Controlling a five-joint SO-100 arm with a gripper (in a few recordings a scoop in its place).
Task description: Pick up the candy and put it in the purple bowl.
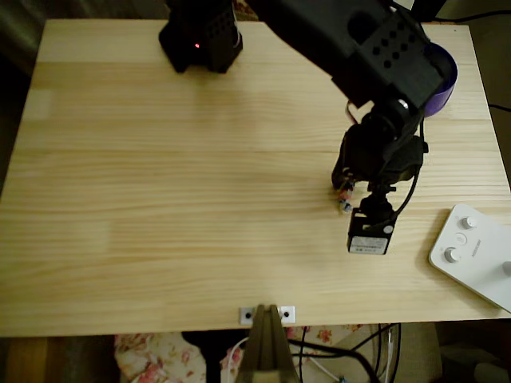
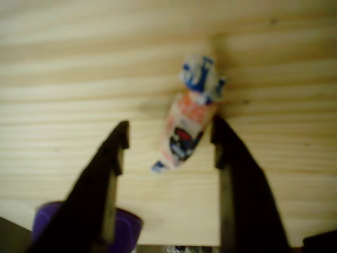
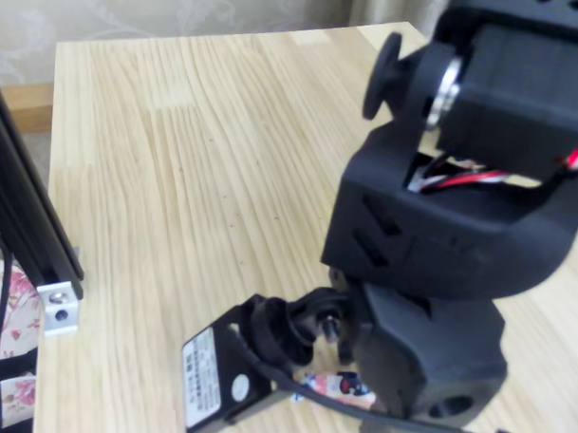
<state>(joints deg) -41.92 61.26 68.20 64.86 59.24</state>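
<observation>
Wrist view, left to right: left finger (image 2: pixel 108 174) clear of candy (image 2: pixel 185 129); candy lies on wooden table (image 2: pixel 63 79), nearer right finger, apparently touching it. Gripper (image 2: pixel 169 139) open, jaws straddling candy, nothing held. Purple bowl (image 1: pixel 441 80) sits well beyond candy, partly hidden by arm in overhead view. Step in hand, by my reading: grasp. Next: close jaws on candy, lift, carry to bowl.

Candy (image 2: pixel 187 126): you see it on the table (image 1: pixel 176 175), between the gripper (image 2: pixel 169 139) fingers, touching the right one in the wrist view.
Purple bowl (image 1: pixel 444 80): far right table corner overhead, behind the arm.
</observation>
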